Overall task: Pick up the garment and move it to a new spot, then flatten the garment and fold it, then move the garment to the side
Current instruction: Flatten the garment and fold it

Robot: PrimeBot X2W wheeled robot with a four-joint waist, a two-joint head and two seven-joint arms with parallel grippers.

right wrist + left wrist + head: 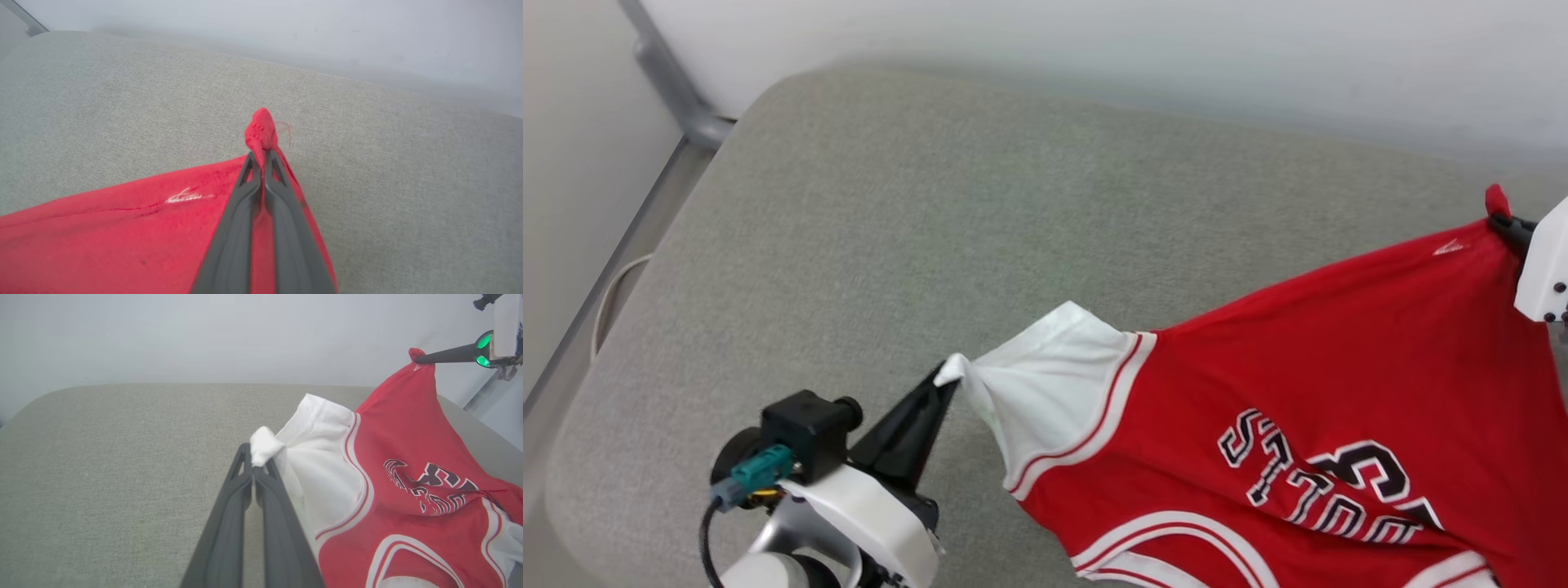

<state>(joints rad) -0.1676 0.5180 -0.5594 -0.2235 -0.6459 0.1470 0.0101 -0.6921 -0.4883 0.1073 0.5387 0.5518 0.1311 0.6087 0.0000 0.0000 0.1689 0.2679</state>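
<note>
Hanging over cushion (931,204), garment (1298,367) was pinched at sleeve (1045,367) by left gripper (943,380), at red corner by right gripper (1499,222); flattening, folding judged pending.

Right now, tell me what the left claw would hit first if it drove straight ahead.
The left claw is shut on the sleeve of the shirt, so that goes with it. Past it lies bare cushion, then probably the wall; depth is unclear.

L gripper (948,376) low left, pinched tight on garment (1298,384) sleeve, R gripper (1496,218) far right, clamped on its corner
</note>
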